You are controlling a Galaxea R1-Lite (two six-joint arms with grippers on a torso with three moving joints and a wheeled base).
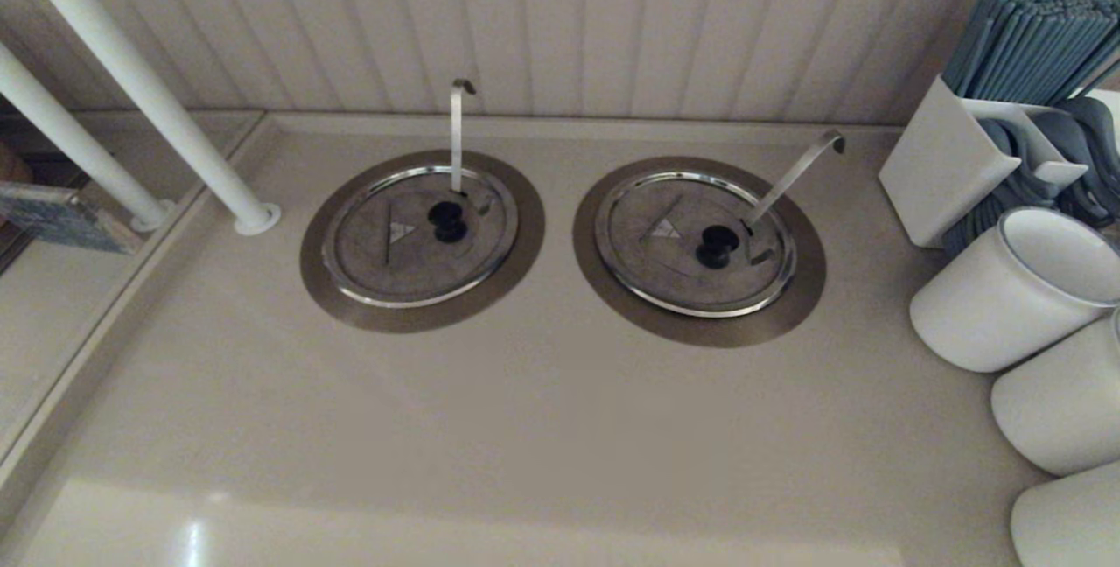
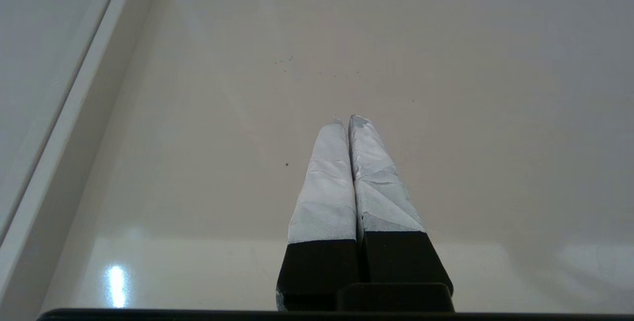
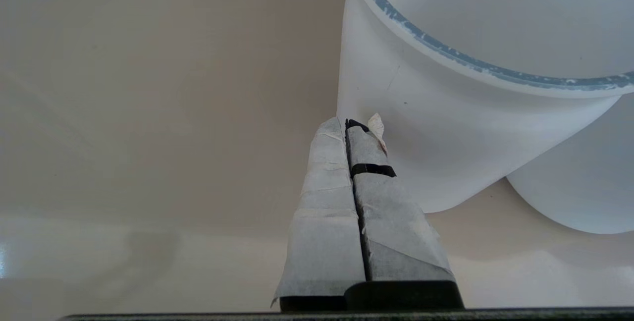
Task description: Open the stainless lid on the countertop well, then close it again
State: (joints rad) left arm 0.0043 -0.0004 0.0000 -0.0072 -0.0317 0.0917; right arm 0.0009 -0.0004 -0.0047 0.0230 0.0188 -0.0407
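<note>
While both arms wait out of the head view, the stainless lid (image 1: pixel 420 236) lies flat over the countertop well (image 1: pixel 319 274), left of centre on the tabletop, likely nearer the left end effector (image 2: pixel 345 119); left and right end effector (image 3: pixel 350 122) are both closed, empty

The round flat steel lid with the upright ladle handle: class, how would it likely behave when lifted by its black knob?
The round flat steel lid looks rigid, so probably no flexing. With no crease line across it, the whole may lift rather than one half folding up. The upright ladle handle passes through its notch and might snag.
</note>
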